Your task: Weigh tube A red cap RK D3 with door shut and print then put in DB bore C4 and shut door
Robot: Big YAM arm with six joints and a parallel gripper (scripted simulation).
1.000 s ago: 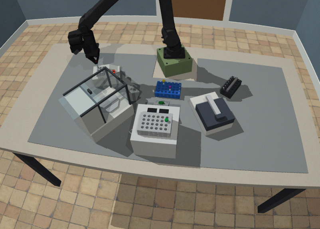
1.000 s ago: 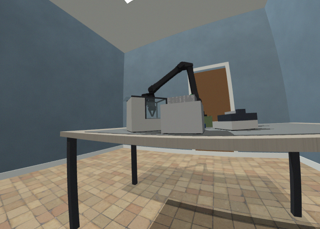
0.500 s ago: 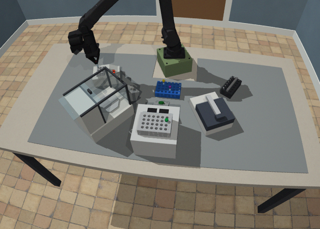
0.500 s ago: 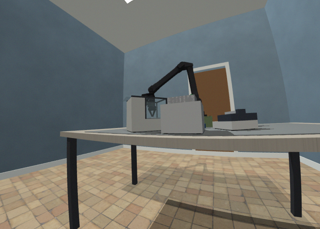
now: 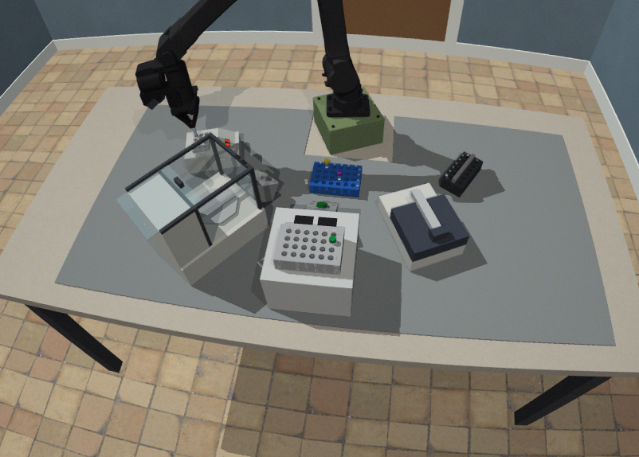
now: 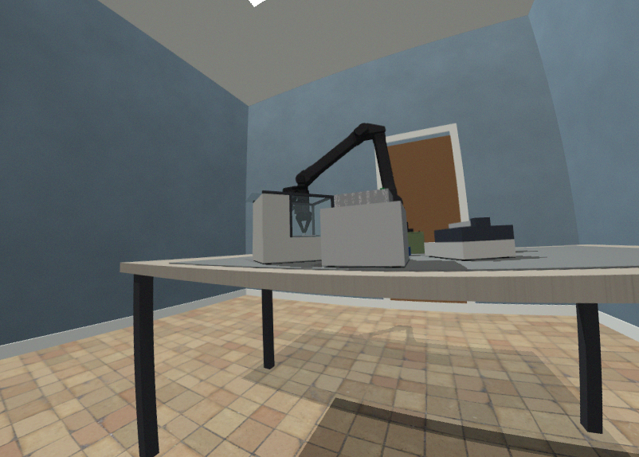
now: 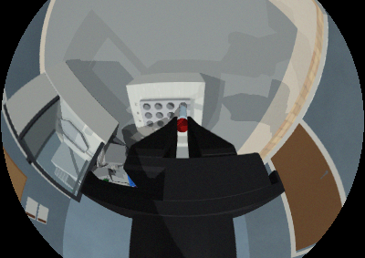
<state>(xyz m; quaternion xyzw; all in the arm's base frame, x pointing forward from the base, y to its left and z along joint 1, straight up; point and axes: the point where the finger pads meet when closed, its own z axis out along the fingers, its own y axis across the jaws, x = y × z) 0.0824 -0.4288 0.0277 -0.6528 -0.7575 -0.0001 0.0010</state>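
Note:
My gripper is shut on tube A, whose red cap shows between the fingertips. It holds the tube upright just above the dry block DB, a small white block with rows of bores and an orange display. In the wrist view the tube hangs over the block's far right bores; I cannot tell which bore. The balance stands beside it, turned at an angle. Its top pane is slid towards the back, so the front half of the top is open. In the exterior view the gripper shows through the glass.
The mixer holds a green-capped tube. The blue rack RK holds a yellow-capped and a magenta-capped tube. The spectrophotometer and the black magnet block stand further right. The green arm base is behind the rack.

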